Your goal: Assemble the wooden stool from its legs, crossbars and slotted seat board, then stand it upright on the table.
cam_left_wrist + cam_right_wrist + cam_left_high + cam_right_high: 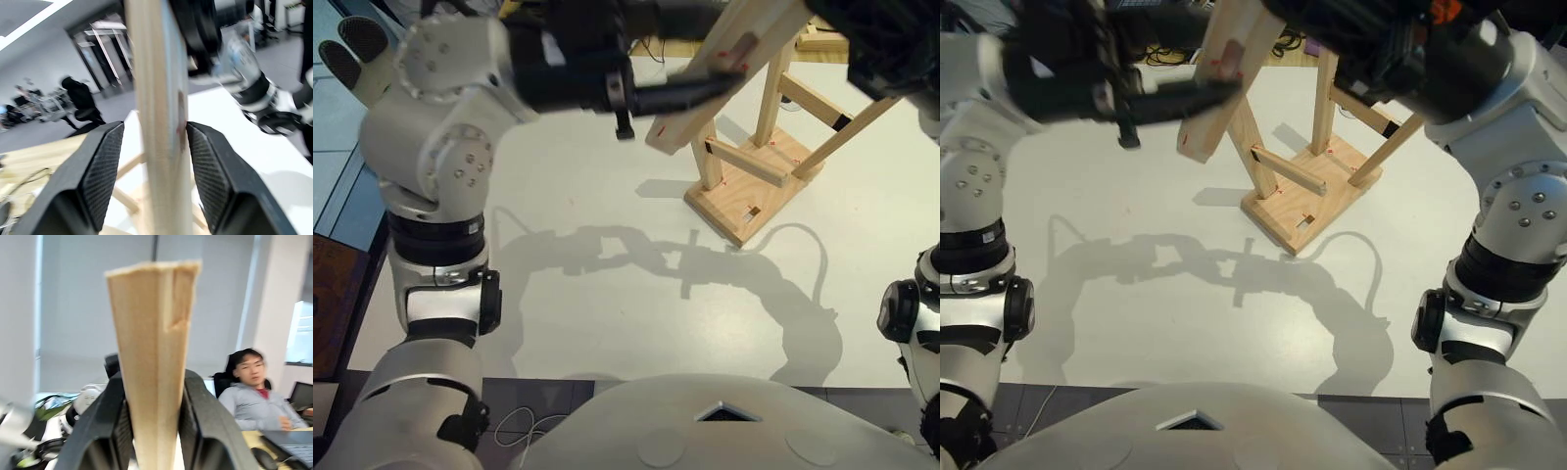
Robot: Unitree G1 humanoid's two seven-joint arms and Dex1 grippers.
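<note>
Standing seat-down at upper right, the pale wooden stool [729,206] points its legs up. The left gripper [155,129] is clamped on a tilted leg [690,117]; the right gripper [154,382] is clamped on a wooden bar [151,323].

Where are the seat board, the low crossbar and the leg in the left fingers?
seat board [729,211], left eye view, bare face by the slot.
crossbar [749,164], left eye view, its middle.
held leg [159,122], left wrist view, its front face.

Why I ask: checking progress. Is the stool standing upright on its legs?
No: the seat board rests on the table, with the legs pointing up.
</note>
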